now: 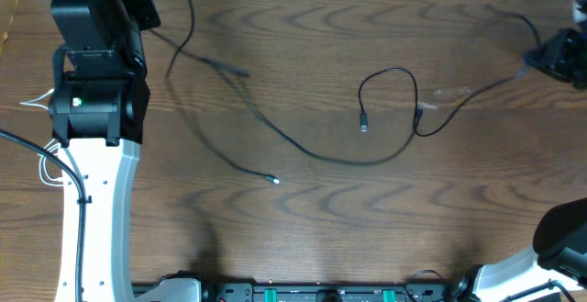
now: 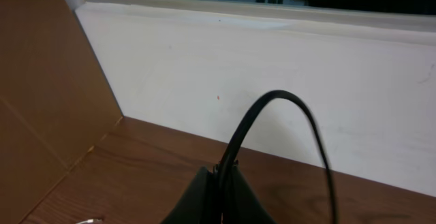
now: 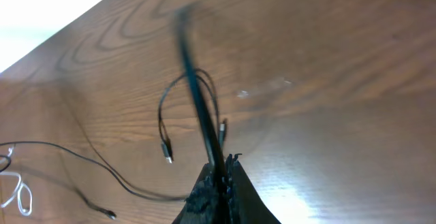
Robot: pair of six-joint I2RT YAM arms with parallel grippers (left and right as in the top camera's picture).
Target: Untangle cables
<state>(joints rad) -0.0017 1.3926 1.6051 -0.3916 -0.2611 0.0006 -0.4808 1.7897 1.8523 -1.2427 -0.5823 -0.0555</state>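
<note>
The left hand (image 2: 221, 175) is pinching the first black cable (image 2: 272, 96) between closed fingers, up by the far-left corner of the surface (image 1: 303, 27). The cord is arching out of the grip and drooping over under its own weight. The right hand (image 3: 219, 168) is clamping the second black cable (image 3: 196, 94) in the same shut pinch at the far-right edge. That cord is running down across the wood toward a loose loop near the middle, where the middle plug (image 1: 364, 126) is lying. Another black run is trailing diagonally from the left to the near plug (image 1: 274, 181). Where the strands cross beside the loop, I cannot tell which belongs to which. The white cable (image 1: 48, 162) is curling beside the left arm (image 1: 92, 201), apart from the black ones.

These cords are looking thin, light and limp — they are likely sliding freely over the smooth wood and offering no stiffness to push against. A grip on the bare cord is probably slipping easily, so the surest hold is just behind a plug, where the thicker end is acting as a stop — pulling gently, since a hard tug is likely tightening any crossing.
</note>
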